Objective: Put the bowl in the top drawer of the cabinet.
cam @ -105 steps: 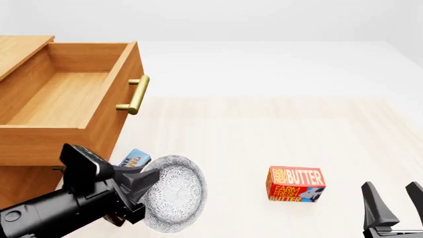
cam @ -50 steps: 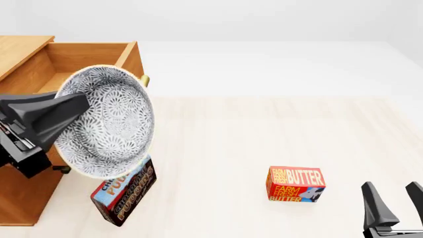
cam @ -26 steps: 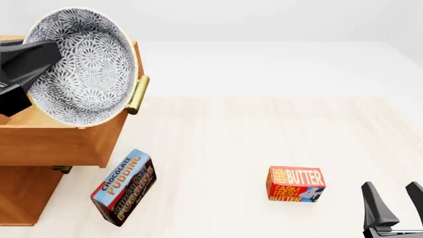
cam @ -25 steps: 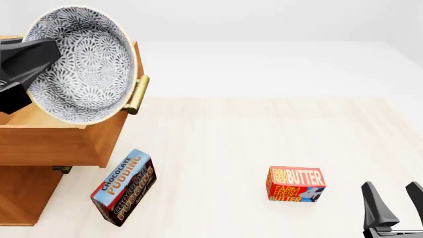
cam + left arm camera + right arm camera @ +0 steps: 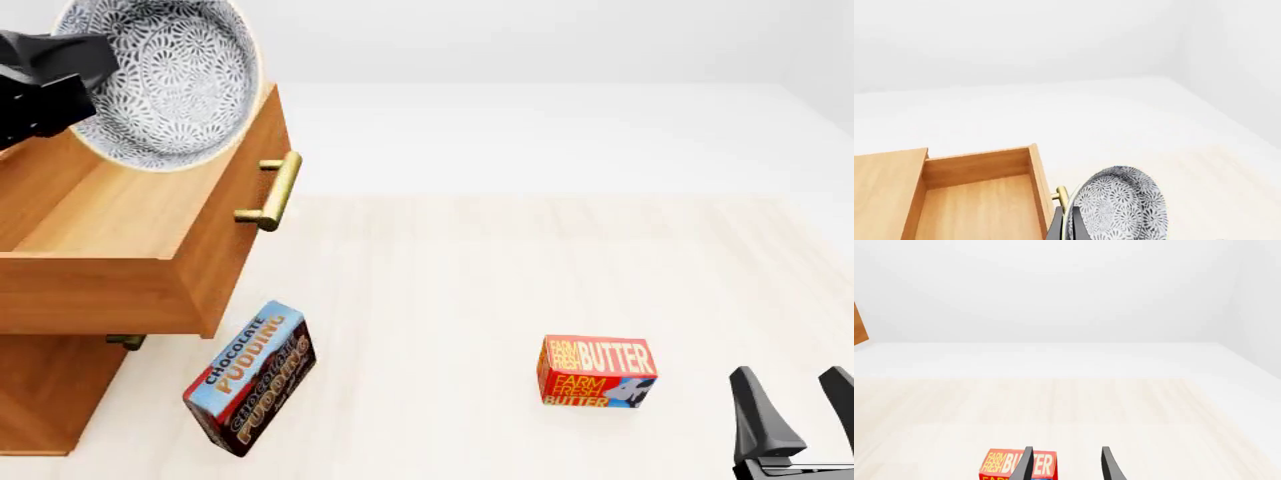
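Note:
The bowl [image 5: 171,75], white with a blue-grey speckled pattern, is tilted on its edge high over the open top drawer [image 5: 127,215] of the cabinet [image 5: 47,395]. My left gripper [image 5: 91,68] is shut on the bowl's rim from the left. In the left wrist view the bowl [image 5: 1121,207] hangs beside the drawer's brass handle [image 5: 1061,194], with the fingers [image 5: 1057,231] pinching its rim and the drawer's inside [image 5: 977,212] showing bare wood. My right gripper [image 5: 798,415] stands open low at the right, holding nothing; it is open [image 5: 1067,465] in its wrist view too.
A chocolate pudding box [image 5: 250,377] stands tilted on the table just in front of the drawer. A red butter box [image 5: 597,371] lies left of my right gripper, and shows as the butter box [image 5: 1004,465] in the right wrist view. The drawer handle [image 5: 274,190] juts right.
My left gripper has carried the bowl from table level up past the drawer front and then higher and farther back over the open drawer. The right arm has not moved.

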